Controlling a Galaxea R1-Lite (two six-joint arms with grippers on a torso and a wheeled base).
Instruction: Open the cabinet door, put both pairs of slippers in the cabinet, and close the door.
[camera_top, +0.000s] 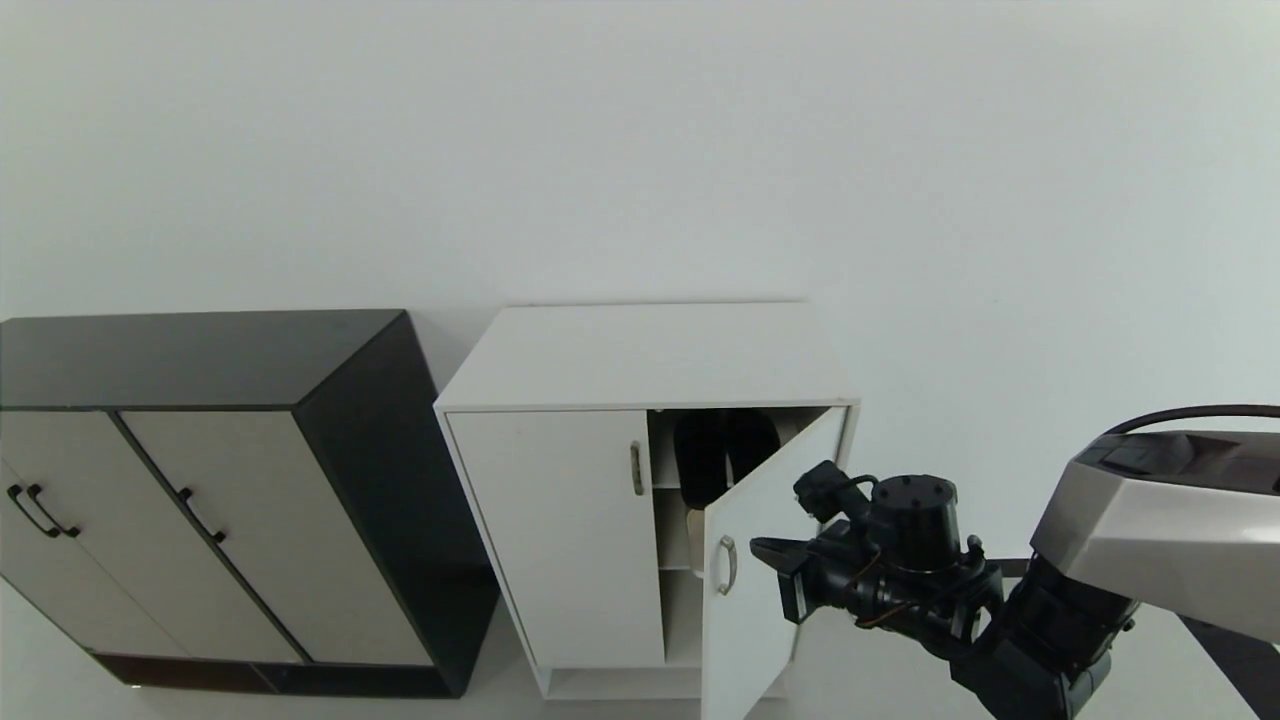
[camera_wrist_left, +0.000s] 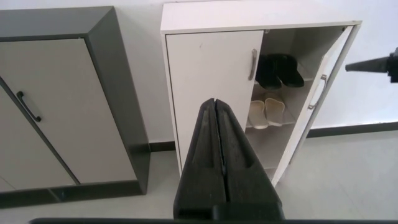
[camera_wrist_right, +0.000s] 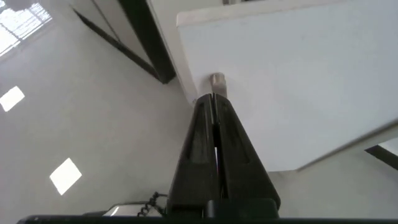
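Though empty, right claw fully closed, tip beside, perhaps touching, the door handle; left claw closed too.

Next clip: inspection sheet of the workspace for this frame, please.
Surface: floor, pale, bears both cabinets.
Job's things: white cabinet, right door ajar, left door shut; inside, black slippers above, white slippers below.
Clutter: nothing seen.
Grippers: right gripper shut, tip by the handle of the right door; left gripper shut, away from the cabinet.
Cables: black cable above the right arm.
Surroundings: dark cabinet, doors shut; white wall.
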